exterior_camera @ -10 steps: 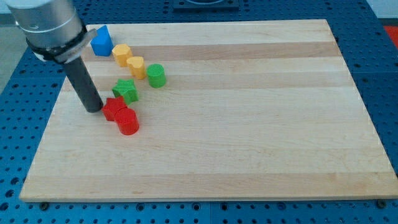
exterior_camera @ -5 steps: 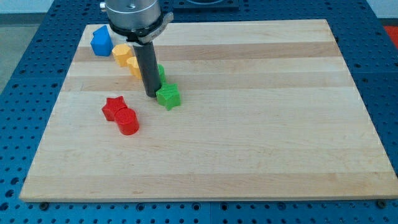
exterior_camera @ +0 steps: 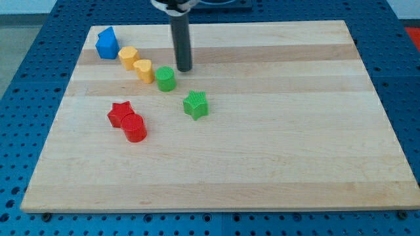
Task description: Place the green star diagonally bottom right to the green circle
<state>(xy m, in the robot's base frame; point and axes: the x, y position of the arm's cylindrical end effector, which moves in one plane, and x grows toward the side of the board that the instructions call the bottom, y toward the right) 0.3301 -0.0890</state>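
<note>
- Now my tip (exterior_camera: 184,69) rests on the wooden board (exterior_camera: 275,131), grasping nothing, just right of the green circle block (exterior_camera: 165,78).
- Green star block (exterior_camera: 195,104) sits diagonally lower right of it.

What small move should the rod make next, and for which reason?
Probably none toward the blocks: lift or draw my tip away toward the view's top. The green star already lies to the lower right of the green circle, apart from it, and my tip stands just to the upper right of the circle, touching neither.
</note>
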